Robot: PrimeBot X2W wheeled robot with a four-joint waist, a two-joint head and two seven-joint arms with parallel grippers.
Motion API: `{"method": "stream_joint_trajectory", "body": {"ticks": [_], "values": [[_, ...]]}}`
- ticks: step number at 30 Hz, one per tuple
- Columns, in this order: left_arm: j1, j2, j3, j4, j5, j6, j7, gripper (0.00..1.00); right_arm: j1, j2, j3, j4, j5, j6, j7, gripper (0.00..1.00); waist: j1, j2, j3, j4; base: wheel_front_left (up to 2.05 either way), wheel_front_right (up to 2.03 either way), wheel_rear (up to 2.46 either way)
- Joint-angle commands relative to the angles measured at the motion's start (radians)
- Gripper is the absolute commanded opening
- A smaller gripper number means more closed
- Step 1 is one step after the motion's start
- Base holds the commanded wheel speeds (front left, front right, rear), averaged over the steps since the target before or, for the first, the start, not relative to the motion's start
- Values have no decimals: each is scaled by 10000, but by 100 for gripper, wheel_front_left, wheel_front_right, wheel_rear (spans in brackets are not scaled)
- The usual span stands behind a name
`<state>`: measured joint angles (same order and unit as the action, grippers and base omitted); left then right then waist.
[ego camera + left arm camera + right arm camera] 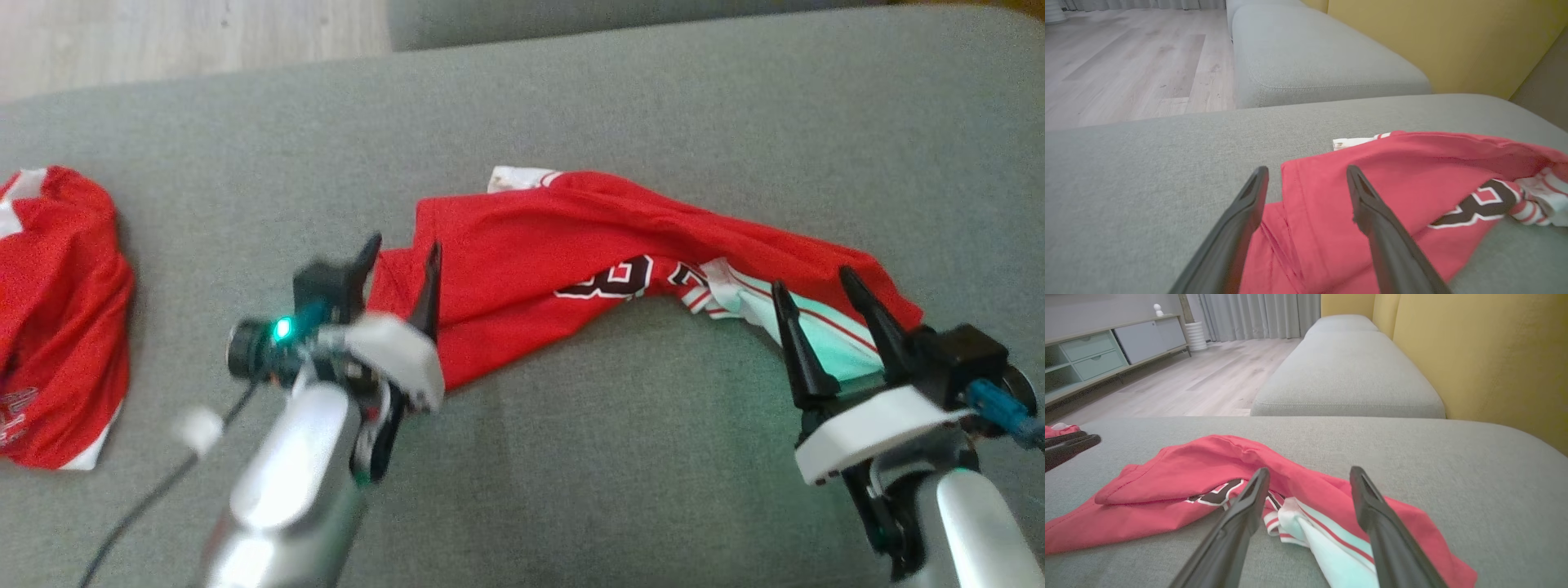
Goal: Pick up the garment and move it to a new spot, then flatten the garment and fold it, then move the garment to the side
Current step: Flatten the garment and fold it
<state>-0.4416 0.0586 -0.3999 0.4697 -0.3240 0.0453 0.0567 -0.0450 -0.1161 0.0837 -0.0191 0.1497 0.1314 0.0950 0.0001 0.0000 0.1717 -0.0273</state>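
1. Head view shows a grey sofa cushion (571,106) spanning the frame.
2. The red garment (531,245) lies rumpled in a long band across the cushion's middle.
3. A second red garment (57,310) sits bunched at the cushion's left side, well apart.
4. The left gripper (405,243) has its fingers spread wide at the garment's left end, one over fabric, one over cushion. Blur makes contact hard to judge.
5. The right gripper (811,279), likewise spread and holding nothing, sits at the right end over pale mint-and-white lining (841,331).
6. A black number print (620,279) faces up mid-garment.
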Motion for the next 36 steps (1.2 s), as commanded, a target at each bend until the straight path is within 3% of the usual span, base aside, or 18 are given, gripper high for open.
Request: {"method": "stream_joint_trajectory", "body": {"ticks": [1, 13, 18, 20, 24, 27, 29, 33, 36], "values": [[-840, 66, 215, 108, 82, 150, 248, 100, -442, -70, 295, -381, 38, -7, -135, 100, -1, 0, 317, -122, 0, 0, 0], [-3709, -62, 132, 3352, -414, 740, 2014, 100, -1200, 22, 885, -190, 209, -7, -380, 100, -1, 0, 1499, -887, 0, 0, 0], [-3975, -76, -17, 4186, -875, 421, 2779, 100, -1289, 9, 882, -84, 268, -7, -489, 100, -1, 0, 1575, -978, 0, 0, 0], [-3930, -78, -235, 4329, -1107, 193, 3147, 0, -1295, 2, 866, -43, 283, -7, -507, 100, -1, 0, 1534, -974, 0, 0, 0], [-3768, -81, -577, 4099, -1512, 51, 2932, 0, -1255, -3, 783, 1, 275, -7, -527, 100, -1, 0, 1312, -853, 0, 0, 0], [-3700, -81, -662, 3865, -1551, 82, 2307, 0, -1210, 4, 739, 8, 254, -7, -529, 100, -1, 0, 1140, -739, 0, 0, 0], [-3634, -82, -666, 3500, -1503, 125, 1319, 0, -1155, 12, 760, 22, 252, -7, -516, 100, -1, 0, 924, -630, 0, 0, 0], [-2963, -82, -681, 2324, -1824, -190, -251, 0, -980, -7, 787, 49, 292, -7, -461, 100, -1, 0, 406, -376, 0, 0, 0], [-1860, -78, -912, 947, -2183, -406, -456, 0, -775, -37, 683, 1, 306, -7, -377, 100, -1, 0, 82, -140, 0, 0, 0]]}}
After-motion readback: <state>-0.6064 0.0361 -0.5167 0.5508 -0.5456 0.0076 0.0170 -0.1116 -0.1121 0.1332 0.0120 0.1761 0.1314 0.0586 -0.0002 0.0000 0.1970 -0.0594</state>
